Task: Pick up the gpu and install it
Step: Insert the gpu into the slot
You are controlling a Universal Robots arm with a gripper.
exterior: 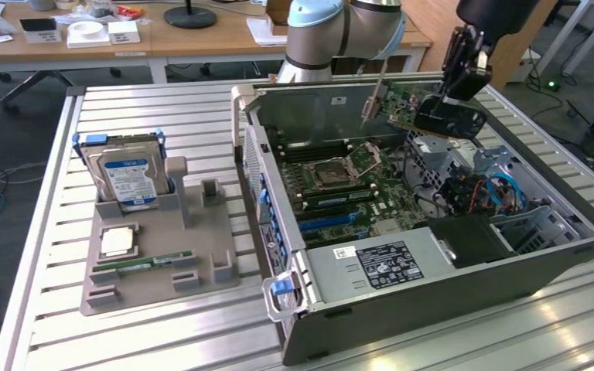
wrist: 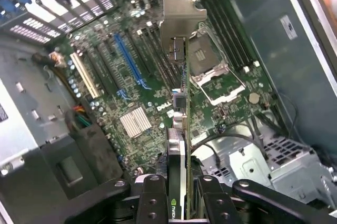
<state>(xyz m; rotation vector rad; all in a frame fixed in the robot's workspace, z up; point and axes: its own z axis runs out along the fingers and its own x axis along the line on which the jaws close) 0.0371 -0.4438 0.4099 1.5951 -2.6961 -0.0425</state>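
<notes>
My gripper (exterior: 444,108) hangs over the far right part of the open computer case (exterior: 401,270) and is shut on the gpu (exterior: 404,106). The card is held above the motherboard (exterior: 349,193), apart from it, with its silvery bracket (exterior: 371,99) toward the case's back wall. In the wrist view the gpu (wrist: 182,124) runs edge-on from between the fingers (wrist: 153,199), and its bracket (wrist: 179,16) stands out at the far end. Below it lie the blue slot (wrist: 128,60) and the processor socket (wrist: 210,71).
A grey holder tray (exterior: 158,282) on the exterior view's left carries a hard drive (exterior: 132,176), a small green memory stick (exterior: 142,263) and a square chip (exterior: 118,241). Cables and a drive cage (exterior: 478,185) crowd the case's right side, with the power supply (exterior: 380,267) in front.
</notes>
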